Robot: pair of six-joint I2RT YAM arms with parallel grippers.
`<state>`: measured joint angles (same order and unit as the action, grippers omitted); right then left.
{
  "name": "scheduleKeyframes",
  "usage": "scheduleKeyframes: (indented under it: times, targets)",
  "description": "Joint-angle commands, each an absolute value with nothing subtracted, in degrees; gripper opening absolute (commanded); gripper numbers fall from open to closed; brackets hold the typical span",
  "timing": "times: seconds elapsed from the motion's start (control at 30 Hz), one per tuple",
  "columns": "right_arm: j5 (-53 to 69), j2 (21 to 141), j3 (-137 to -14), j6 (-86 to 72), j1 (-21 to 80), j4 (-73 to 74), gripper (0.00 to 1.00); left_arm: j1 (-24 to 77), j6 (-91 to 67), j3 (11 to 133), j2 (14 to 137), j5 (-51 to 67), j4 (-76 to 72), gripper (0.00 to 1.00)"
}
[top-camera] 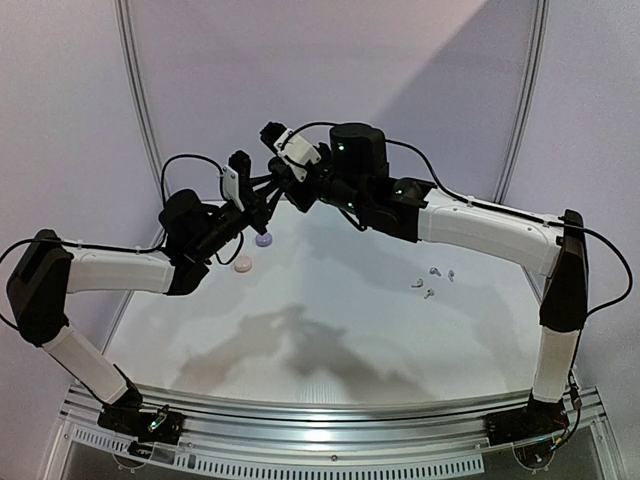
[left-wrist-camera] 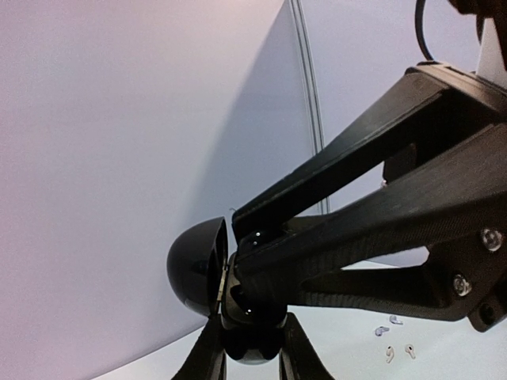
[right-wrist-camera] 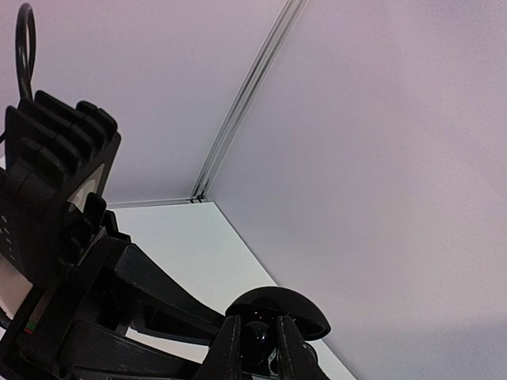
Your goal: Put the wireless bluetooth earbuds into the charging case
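Midair, the left tool (left-wrist-camera: 253, 332) gripped an open black case (left-wrist-camera: 196, 269); the right tool (right-wrist-camera: 259, 336), pinched narrow, reached into it. Pale earbuds (top-camera: 434, 271) at 3 o'clock apparently awaited loading.

Illumination: bright, even, diffuse; a lavender cast is carried throughout.
Shadows: soft arm shadows are thrown on the tabletop (top-camera: 400, 335); the back wall (top-camera: 440, 90) is crossed by a diagonal shade.
Glare: small highlights are shown on the black charging case (left-wrist-camera: 196, 267).
Distortion: wall rails (top-camera: 136, 100) are bowed in the top view.
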<state>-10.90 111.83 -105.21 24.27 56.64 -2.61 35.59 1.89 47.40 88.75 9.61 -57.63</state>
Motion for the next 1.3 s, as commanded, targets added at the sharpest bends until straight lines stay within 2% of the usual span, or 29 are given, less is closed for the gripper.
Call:
scheduleKeyframes:
  times: [0.0,0.6,0.97,1.27]
  targets:
    - [-16.9,113.9,-105.4,23.6,55.5,1.2,0.17,35.3,2.6,47.9,87.8,11.1,-63.8,0.00]
    - [-17.2,114.3,-106.8,23.5,55.5,1.5,0.19,35.3,2.3,47.6,87.6,11.6,-63.9,0.00]
    - [-15.5,116.1,-109.9,22.3,55.5,3.4,0.25,35.4,1.6,47.5,87.7,12.1,-63.7,0.00]
    - [-12.6,115.7,-111.4,21.5,55.5,4.7,0.35,35.3,0.6,47.4,87.6,11.8,-63.2,0.00]
